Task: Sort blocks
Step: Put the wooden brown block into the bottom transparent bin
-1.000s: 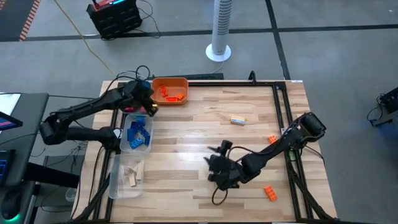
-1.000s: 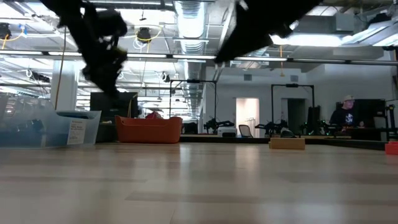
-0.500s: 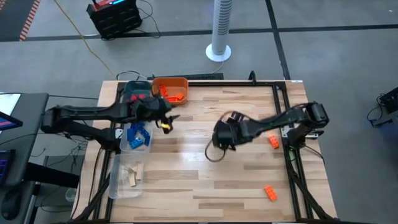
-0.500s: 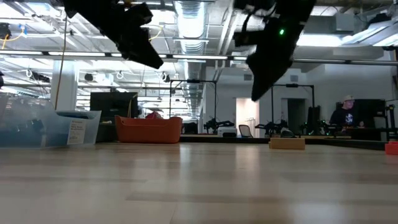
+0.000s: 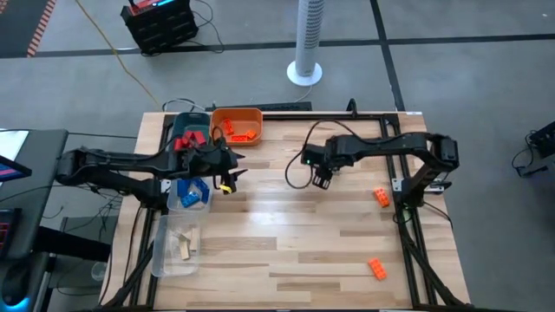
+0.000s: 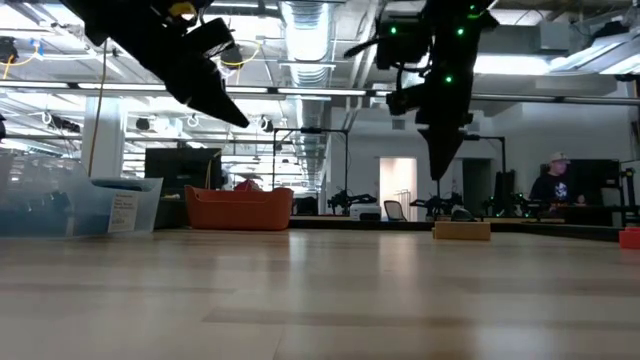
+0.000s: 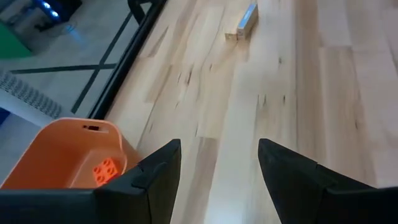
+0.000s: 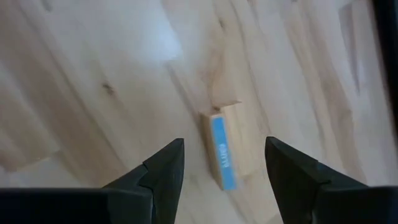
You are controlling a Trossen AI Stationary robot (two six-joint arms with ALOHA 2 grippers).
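Observation:
A pale tan wooden block with a blue label (image 8: 222,149) lies flat on the table; it also shows as the tan block (image 6: 461,231) and the tan block (image 7: 242,22). My right gripper (image 8: 221,165) hovers open above it, fingers pointing down on either side, clear of the wood. From above, the right gripper (image 5: 319,176) hides it. My left gripper (image 5: 231,178) is open in the air right of the trays, with the orange tray (image 7: 59,155) just ahead of the left gripper (image 7: 217,162). Two orange blocks (image 5: 380,196) (image 5: 375,269) lie on the table's right half.
At the table's left stand an orange tray of orange blocks (image 5: 237,126), a teal tray with red blocks (image 5: 189,136), a clear tray of blue blocks (image 5: 192,191) and a clear tray of wooden blocks (image 5: 178,243). A black frame (image 5: 399,165) runs along the right side.
My right gripper has swung from the table's near middle toward the far edge and now stands over the wooden block. My left gripper has moved from above the trays toward the table's middle, a short way right and near.

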